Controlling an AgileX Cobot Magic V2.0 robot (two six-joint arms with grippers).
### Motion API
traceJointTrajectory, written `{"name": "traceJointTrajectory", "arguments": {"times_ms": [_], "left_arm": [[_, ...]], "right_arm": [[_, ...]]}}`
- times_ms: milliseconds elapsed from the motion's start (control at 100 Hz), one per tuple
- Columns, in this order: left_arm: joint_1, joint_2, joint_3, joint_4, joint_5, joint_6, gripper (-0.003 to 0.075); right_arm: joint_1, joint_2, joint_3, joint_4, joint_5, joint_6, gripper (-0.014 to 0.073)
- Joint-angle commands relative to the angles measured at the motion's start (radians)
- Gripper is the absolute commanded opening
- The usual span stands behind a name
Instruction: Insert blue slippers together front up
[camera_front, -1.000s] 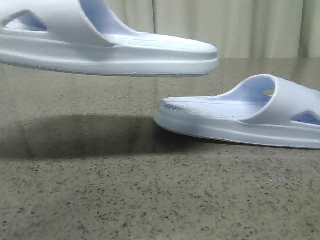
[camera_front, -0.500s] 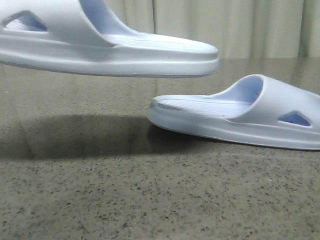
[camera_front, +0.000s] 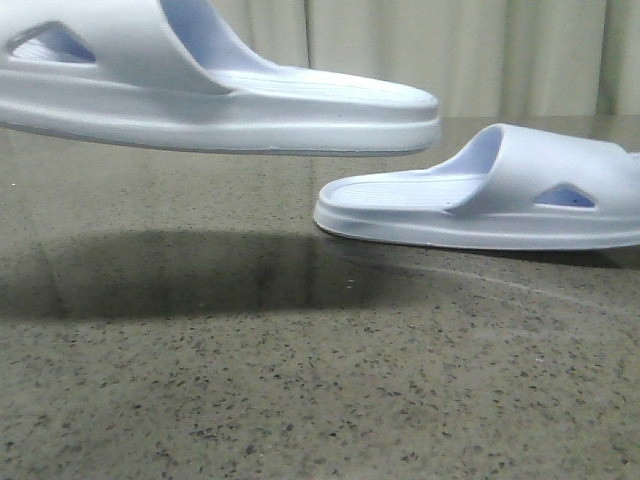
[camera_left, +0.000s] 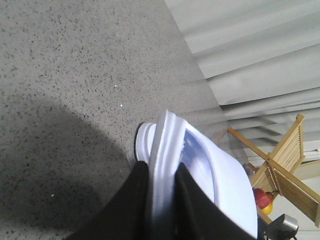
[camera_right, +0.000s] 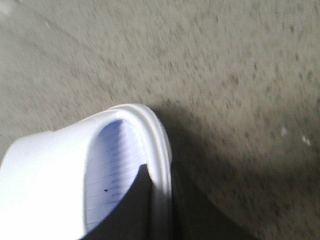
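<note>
Blue slippers: we see the left slipper (camera_front: 215, 95) held above the table (camera_front: 300, 400), left gripper (camera_left: 161, 200) clamped on its edge. The right slipper (camera_front: 480, 200) hangs low over the tabletop, right gripper (camera_right: 159, 210) pinching its sidewall.

The 2 blue slippers, the left slipper (camera_front: 220, 100) and the right slipper (camera_front: 490, 200), are very pale blue, near white, with ribbed footbeds. The table (camera_front: 300, 400) is grey-olive stone speckled black. The curtain (camera_front: 450, 50) is cream. The gripper fingers (camera_left: 127, 205) are black.
</note>
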Motion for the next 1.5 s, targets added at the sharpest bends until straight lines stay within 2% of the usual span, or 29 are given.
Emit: {"name": "traceJointTrajectory", "arguments": {"times_ms": [0, 160, 320, 460, 690, 1000, 1210, 1490], "left_arm": [[-0.006, -0.007, -0.028, -0.057, 0.006, -0.008, 0.0032], [-0.006, -0.007, -0.028, -0.057, 0.006, -0.008, 0.0032], [-0.006, -0.007, -0.028, -0.057, 0.006, -0.008, 0.0032], [-0.006, -0.007, -0.028, -0.057, 0.006, -0.008, 0.0032], [-0.006, -0.007, -0.028, -0.057, 0.007, -0.008, 0.0032], [-0.006, -0.007, -0.028, -0.084, 0.041, -0.008, 0.0032], [-0.006, -0.007, -0.028, -0.093, 0.058, -0.008, 0.0032], [-0.006, -0.007, -0.028, -0.139, 0.112, -0.006, 0.0032]], "right_arm": [[0.000, -0.018, -0.023, 0.013, -0.165, -0.002, -0.0107], [0.000, -0.060, -0.027, 0.025, -0.273, -0.002, -0.0107], [0.000, -0.128, -0.066, 0.025, -0.260, -0.002, -0.0107], [0.000, -0.208, -0.126, 0.029, -0.167, -0.002, -0.0107], [0.000, -0.332, -0.225, 0.065, 0.078, -0.002, -0.0107], [0.000, -0.458, -0.248, 0.107, 0.365, -0.002, -0.0107], [0.000, -0.498, -0.248, 0.184, 0.459, -0.045, -0.0107], [0.000, -0.499, -0.244, 0.319, 0.522, -0.181, -0.0107]]}}
